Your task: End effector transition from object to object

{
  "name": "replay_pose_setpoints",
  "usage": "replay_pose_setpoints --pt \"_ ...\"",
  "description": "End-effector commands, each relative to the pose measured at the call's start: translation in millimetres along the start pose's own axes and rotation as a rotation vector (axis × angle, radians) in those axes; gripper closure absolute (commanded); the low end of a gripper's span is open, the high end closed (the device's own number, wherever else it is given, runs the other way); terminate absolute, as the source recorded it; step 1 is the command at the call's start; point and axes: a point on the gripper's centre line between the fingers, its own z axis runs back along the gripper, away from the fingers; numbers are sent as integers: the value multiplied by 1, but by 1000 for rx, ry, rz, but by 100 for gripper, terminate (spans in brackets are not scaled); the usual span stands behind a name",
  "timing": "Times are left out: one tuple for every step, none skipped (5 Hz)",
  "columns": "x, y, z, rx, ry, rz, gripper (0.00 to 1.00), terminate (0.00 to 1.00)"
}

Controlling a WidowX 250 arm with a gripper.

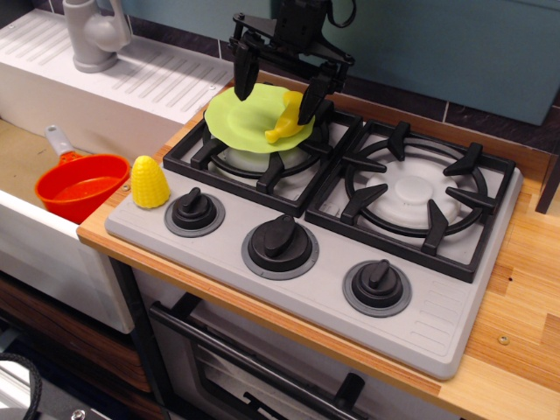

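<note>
My black gripper [278, 90] hangs open over the back left burner, its two fingers spread wide. Below it a light green plate [241, 118] rests on the burner grate. A yellow banana [287, 124] lies on the plate's right side, just under my right finger [311, 98]. My left finger [245, 77] is over the plate's far left edge. Nothing is held between the fingers. A yellow corn cob [150, 182] stands upright on the stove's front left corner, well away from the gripper.
A red pot [83, 185] with a grey handle sits in the sink at the left. A grey faucet [92, 35] stands at the back left. The stove [437, 306] has three black knobs along its front and a bare right burner [411, 188].
</note>
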Motion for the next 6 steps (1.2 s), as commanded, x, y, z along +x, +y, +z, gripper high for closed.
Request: replay_pose_setpoints --pt "-1 13 32 -1 -105 29 0 0" --pt "-22 41 34 -8 -87 -28 0 0" --pt "-38 59 36 23 -84 -46 0 0" --pt "-51 65 31 20 -90 -53 0 0" --pt "-59 72 19 15 -114 -69 0 0" --pt "-61 75 8 6 -123 -81 0 0"
